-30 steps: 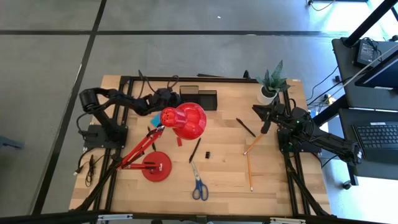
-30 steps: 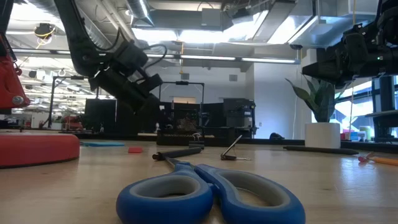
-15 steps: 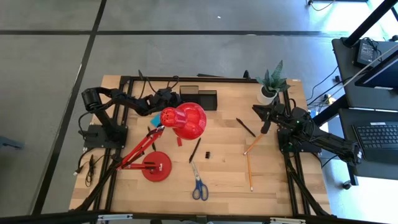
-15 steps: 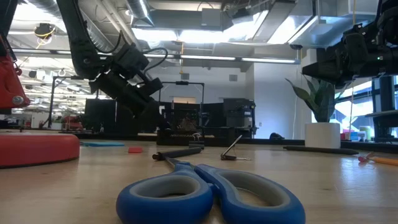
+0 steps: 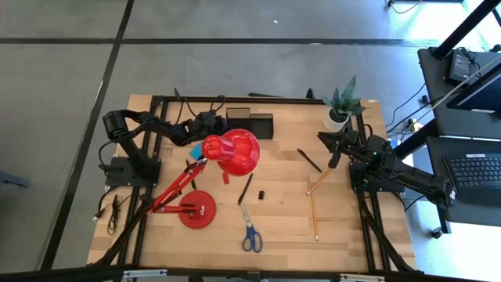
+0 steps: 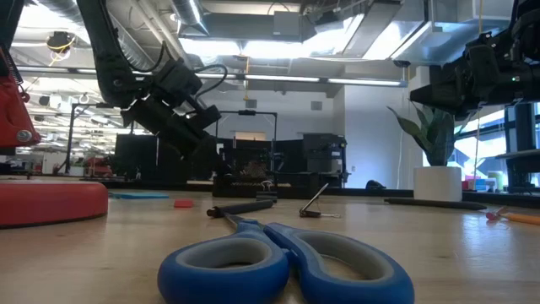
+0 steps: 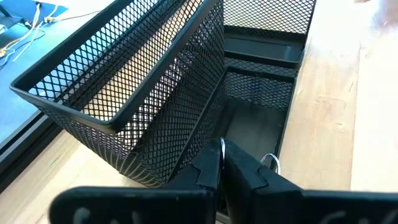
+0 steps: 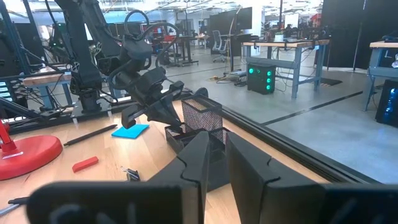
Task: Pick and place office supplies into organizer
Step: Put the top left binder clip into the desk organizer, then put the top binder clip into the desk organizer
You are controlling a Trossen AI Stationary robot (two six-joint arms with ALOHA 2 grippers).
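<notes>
The black mesh organizer (image 5: 252,123) stands at the table's far middle. My left gripper (image 7: 222,163) hangs over its low compartment (image 7: 252,127), the fingers almost together on a small clip with silver wire loops. It also shows in the low view, left gripper (image 6: 205,114). My right gripper (image 8: 216,142) waits at the right with a narrow gap and nothing in it. The blue-handled scissors (image 5: 250,233), two pencils (image 5: 315,215), three pens (image 5: 246,188), a tiny black piece (image 5: 261,193) and a blue block (image 5: 194,150) lie on the table. My left gripper pinches one silver wire loop (image 7: 221,147) of the clip between its fingertips. It comes slanting down from the table's left side. A second loop (image 7: 271,163) shows beside the finger (image 7: 249,177), which hides the clip's body. The clip hangs clear above the organizer's floor.
A red desk lamp has its head (image 5: 232,151) right in front of the organizer and its round base (image 5: 196,210) at the near left. A potted plant (image 5: 340,108) stands at the far right. A small red piece (image 5: 224,178) lies under the lamp head.
</notes>
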